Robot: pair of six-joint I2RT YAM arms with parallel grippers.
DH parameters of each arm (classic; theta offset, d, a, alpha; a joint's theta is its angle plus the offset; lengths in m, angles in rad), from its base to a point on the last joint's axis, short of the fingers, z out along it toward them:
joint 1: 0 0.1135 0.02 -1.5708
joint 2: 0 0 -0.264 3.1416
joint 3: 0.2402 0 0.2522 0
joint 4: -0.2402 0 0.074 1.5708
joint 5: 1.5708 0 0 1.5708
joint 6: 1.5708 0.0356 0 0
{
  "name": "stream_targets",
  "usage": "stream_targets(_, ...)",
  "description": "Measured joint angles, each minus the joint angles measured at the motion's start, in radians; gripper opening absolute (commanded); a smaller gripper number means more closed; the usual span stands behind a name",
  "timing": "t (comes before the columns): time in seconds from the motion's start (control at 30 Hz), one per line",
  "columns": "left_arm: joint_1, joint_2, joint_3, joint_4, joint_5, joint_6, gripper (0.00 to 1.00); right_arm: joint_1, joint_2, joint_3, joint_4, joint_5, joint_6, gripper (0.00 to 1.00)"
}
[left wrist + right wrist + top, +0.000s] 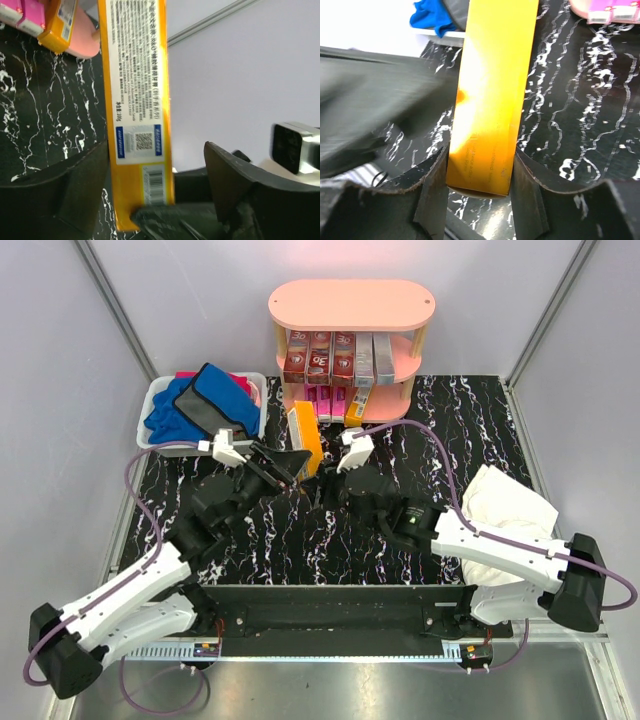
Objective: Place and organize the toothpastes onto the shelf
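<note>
- White plastic bin (150, 412), far-left corner of the black marbled worktop (330, 540): one blue cloth (168, 420), one grey cloth (218, 400). Something pink lies beneath, can't tell what.
- Left hand (155, 150): jaws spread, a gap on one side of the box; no grip.
- Long orange cardboard toothpaste box (305, 438): mid-worktop between both hands, just in front of the shelf. Likely light, stiff, crushable and glossy, so best pinched across the narrow faces near an end.
- Right hand (480, 157): fingers pressed on both sides of the box end, gripping it.
- Salmon-pink three-tier shelf (350, 302), far edge: three dark red boxes (320, 355) and two silver-grey boxes (372, 358) on the middle tier. About three bright pink boxes (325, 400) and one orange box (357, 403) sit below.
- One white cloth (510, 505), right edge.
</note>
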Motion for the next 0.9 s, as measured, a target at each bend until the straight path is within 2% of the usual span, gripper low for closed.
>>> stream_targets(0.03, 0.000, -0.018, 0.001, -0.008, -0.006, 0.012, 0.99, -0.003, -0.003, -0.004, -0.002, 0.004, 0.000, 0.35)
stream_targets(0.17, -0.002, -0.073, 0.027, -0.089, -0.055, 0.061, 0.99, -0.040, -0.011, -0.019, -0.023, -0.011, 0.004, 0.34)
stream_targets(0.4, -0.002, -0.120, 0.080, -0.258, -0.127, 0.167, 0.99, -0.201, -0.035, -0.087, -0.019, -0.156, 0.048, 0.34)
stream_targets(0.63, -0.002, -0.163, 0.080, -0.333, -0.163, 0.233, 0.99, -0.388, -0.066, -0.201, 0.034, -0.377, 0.127, 0.33)
stream_targets(0.9, -0.002, -0.164, 0.080, -0.359, -0.168, 0.274, 0.99, -0.649, -0.053, -0.376, 0.275, -0.698, 0.302, 0.28)
